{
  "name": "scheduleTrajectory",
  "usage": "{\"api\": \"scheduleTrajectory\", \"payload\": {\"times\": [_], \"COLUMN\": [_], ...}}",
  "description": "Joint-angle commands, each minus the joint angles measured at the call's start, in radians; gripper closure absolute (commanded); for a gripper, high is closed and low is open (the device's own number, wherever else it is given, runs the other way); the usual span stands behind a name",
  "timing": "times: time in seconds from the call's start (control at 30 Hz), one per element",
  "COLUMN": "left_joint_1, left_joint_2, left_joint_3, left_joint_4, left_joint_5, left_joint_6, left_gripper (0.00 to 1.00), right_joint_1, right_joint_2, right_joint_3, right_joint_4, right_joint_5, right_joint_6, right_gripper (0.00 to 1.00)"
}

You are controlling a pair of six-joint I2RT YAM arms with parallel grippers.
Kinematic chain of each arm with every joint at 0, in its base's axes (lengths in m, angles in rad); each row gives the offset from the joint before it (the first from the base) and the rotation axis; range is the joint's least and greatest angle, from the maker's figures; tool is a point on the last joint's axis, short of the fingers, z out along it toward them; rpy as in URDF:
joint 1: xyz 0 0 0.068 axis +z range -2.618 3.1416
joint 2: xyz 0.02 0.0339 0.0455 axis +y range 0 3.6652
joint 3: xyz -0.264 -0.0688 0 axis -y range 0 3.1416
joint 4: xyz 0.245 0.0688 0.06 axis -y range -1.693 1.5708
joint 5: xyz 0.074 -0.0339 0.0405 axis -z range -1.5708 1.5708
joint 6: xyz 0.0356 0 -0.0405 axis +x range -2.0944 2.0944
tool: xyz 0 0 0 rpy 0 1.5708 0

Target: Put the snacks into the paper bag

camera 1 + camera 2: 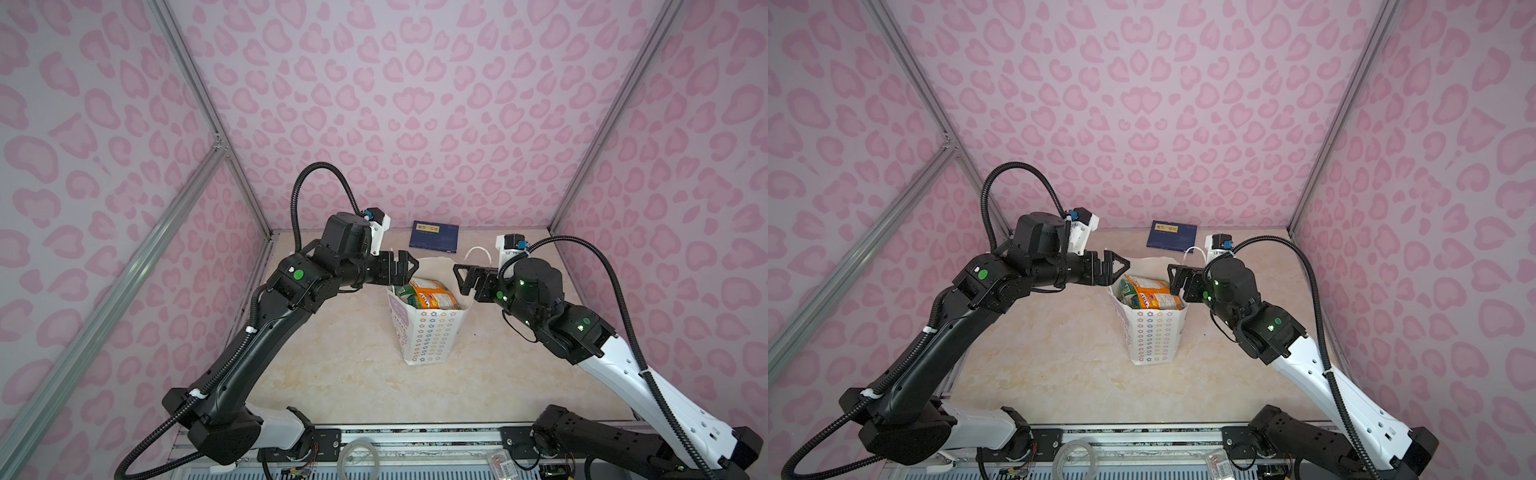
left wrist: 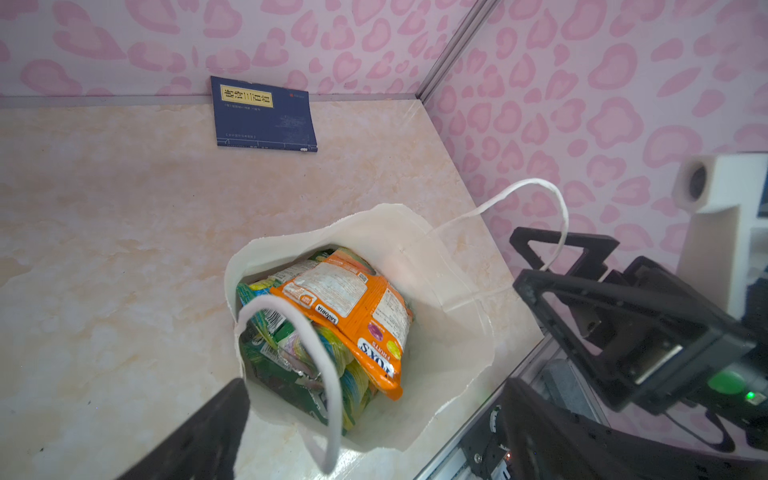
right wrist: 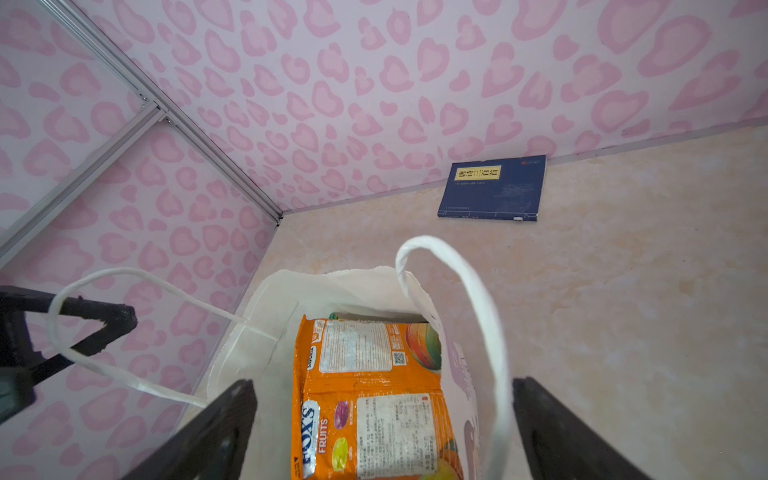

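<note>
While the paper bag stands upright on the desk, the snacks sit packed inside it, with an orange FOX'S pouch on top. The left end effector hovers at the bag's left rim, jaws spread wide and holding nothing. The right end effector hovers at the bag's right rim, equally wide and empty, with a white cord handle looping loose between its fingers. A dark blue book lies behind the bag.
</note>
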Motion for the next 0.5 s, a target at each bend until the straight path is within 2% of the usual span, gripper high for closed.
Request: {"api": "scheduleTrajectory", "payload": {"times": [0.0,0.2,0.3,0.37,0.47], "left_joint_1": [0.001,0.002,0.002,0.003,0.004], "left_joint_2": [-0.039,-0.121,-0.183,-0.245,-0.333], "left_joint_3": [-0.004,-0.036,-0.086,-0.129,-0.196], "left_joint_4": [-0.038,-0.031,0.007,0.045,0.092], "left_joint_5": [-0.023,0.057,0.089,0.055,-0.100], "left_joint_6": [0.023,0.035,0.033,0.020,0.002], "left_gripper": [0.03,0.03,0.03,0.03,0.03], "right_joint_1": [0.002,0.002,-0.001,-0.003,-0.019], "right_joint_2": [-0.016,-0.075,-0.114,-0.136,-0.173], "right_joint_3": [0.010,0.062,0.089,0.109,0.105], "right_joint_4": [-0.035,-0.097,-0.146,-0.190,-0.197], "right_joint_5": [0.042,0.057,0.112,0.163,0.164], "right_joint_6": [-0.007,-0.040,-0.073,-0.088,-0.129], "right_gripper": [0.02,0.02,0.02,0.02,0.02]}}
